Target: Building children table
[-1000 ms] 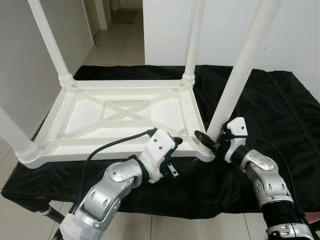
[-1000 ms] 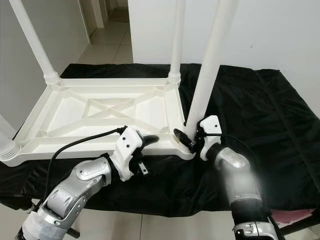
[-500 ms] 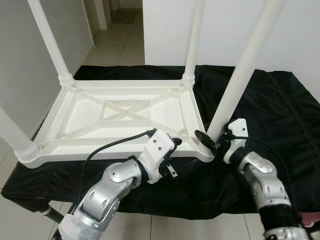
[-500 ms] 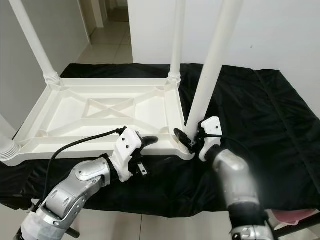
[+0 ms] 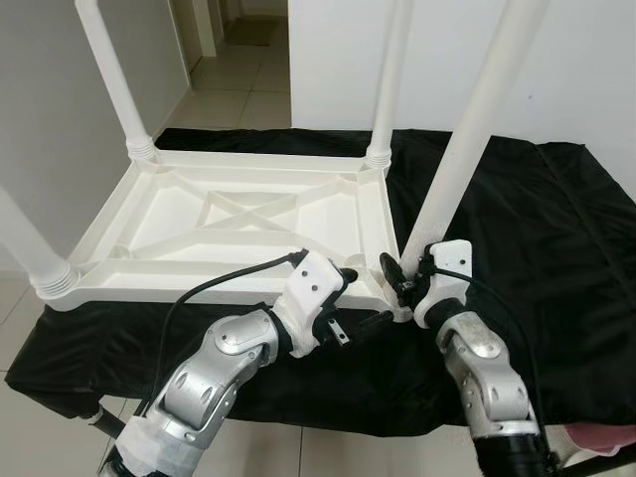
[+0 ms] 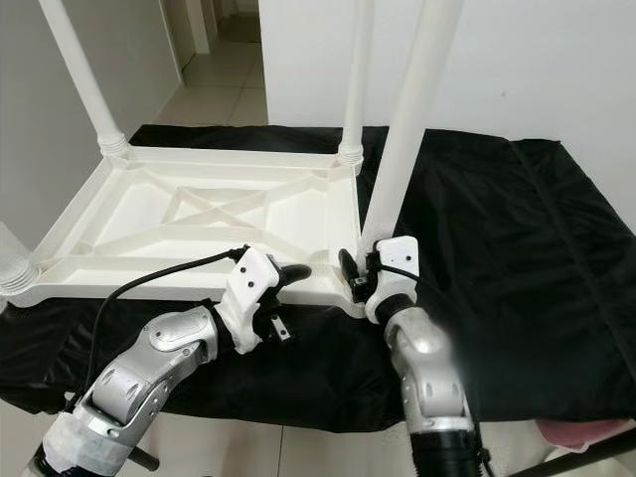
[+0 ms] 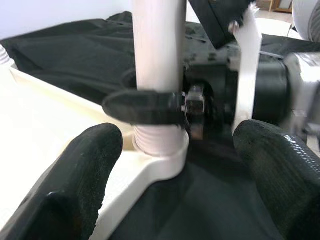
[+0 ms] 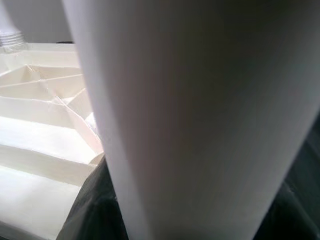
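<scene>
Right gripper [image 5: 405, 276] is closed around the base of a white leg [image 5: 472, 139], beside the open left gripper [image 5: 370, 320]. Smooth and round, the leg stands upright, pointing up from the corner of the overturned table [image 5: 224, 224].

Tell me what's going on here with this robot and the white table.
The robot is putting together a small white plastic table, which lies upside down on a black cloth. All four white legs stand in their corner sockets. The right gripper is closed around the base of the near right leg, just above its socket. The left gripper sits open beside that same corner, at the table's near edge, not holding anything.
</scene>
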You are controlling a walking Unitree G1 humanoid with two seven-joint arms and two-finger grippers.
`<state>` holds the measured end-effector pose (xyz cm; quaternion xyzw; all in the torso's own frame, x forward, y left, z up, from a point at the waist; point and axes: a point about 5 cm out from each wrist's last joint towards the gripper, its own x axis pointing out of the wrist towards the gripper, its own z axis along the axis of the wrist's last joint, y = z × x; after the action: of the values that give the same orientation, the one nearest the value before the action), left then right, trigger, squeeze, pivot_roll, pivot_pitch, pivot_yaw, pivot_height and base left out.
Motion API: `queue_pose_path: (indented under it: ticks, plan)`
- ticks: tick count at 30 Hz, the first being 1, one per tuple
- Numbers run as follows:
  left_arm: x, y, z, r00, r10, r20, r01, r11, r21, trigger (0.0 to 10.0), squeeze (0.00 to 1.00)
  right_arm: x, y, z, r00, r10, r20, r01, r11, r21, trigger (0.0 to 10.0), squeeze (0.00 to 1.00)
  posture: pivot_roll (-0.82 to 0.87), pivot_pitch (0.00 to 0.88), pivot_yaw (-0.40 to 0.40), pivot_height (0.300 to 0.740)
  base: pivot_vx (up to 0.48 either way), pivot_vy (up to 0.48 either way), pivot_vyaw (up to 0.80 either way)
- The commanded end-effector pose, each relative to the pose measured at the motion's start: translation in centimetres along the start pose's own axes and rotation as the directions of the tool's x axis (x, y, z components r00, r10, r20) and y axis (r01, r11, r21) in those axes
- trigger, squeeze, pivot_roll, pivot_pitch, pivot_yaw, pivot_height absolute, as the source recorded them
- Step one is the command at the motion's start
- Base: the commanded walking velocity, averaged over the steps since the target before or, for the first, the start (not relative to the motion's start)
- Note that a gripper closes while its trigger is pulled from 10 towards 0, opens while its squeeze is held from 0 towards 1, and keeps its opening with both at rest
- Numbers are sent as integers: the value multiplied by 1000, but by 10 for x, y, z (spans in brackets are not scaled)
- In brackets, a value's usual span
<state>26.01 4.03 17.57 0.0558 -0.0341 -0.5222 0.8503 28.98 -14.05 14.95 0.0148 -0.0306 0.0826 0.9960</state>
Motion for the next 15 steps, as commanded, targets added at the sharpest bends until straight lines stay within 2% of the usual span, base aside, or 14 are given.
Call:
queue_pose_path:
  ticks: [1,8,15]
  plan:
    - [-1,1,-3,1000,-27,-12,27,1000,9,10000,0,-6,2,-5,996,-82,-37,85,994,62,10000,0,-107,24,42,740,0,0,0]
    - [-2,0,-3,1000,-27,-13,27,1000,7,10000,0,-13,9,-4,985,-167,-40,169,984,54,10000,0,-107,31,43,740,0,0,0]
    - [-4,1,-4,1000,-24,-18,24,1000,6,10000,0,-19,2,-4,961,-271,-56,273,961,41,10000,0,-106,53,44,740,0,0,0]
